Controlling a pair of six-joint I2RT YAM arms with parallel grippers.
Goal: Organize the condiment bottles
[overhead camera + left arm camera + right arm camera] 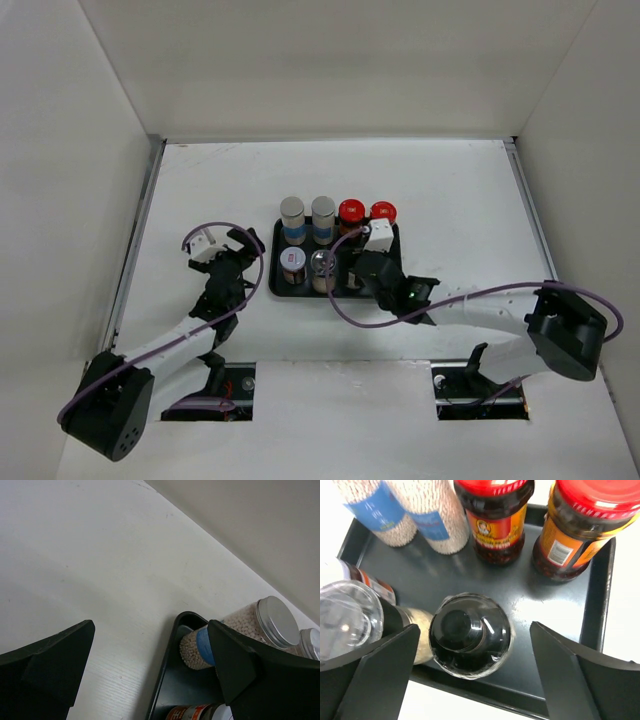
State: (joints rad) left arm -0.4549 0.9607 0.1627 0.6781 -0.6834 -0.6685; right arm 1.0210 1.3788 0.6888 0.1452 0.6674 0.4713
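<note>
Seven small cylindrical condiment bottles (pixel 323 218) are stood on a flat black rectangular tray (pixel 535 605) mid-frame on the white surface (pixel 450 200). The right tool (pixel 475 629) is spread wide astride the dark-lidded glass jar (pixel 470 642), gripping nothing. The left tool (pixel 150 626) is held wide apart, empty, left of the tray.

Lying flat beneath the right fingers (pixel 570 680) as a black tray (pixel 535 600), running on ahead past both tips. Poking a rounded corner in beside one of the left fingers (pixel 260 680). Resting on a white table (pixel 100 580) spreading between and ahead of those fingers, ending at a pale wall (pixel 250 525).
</note>
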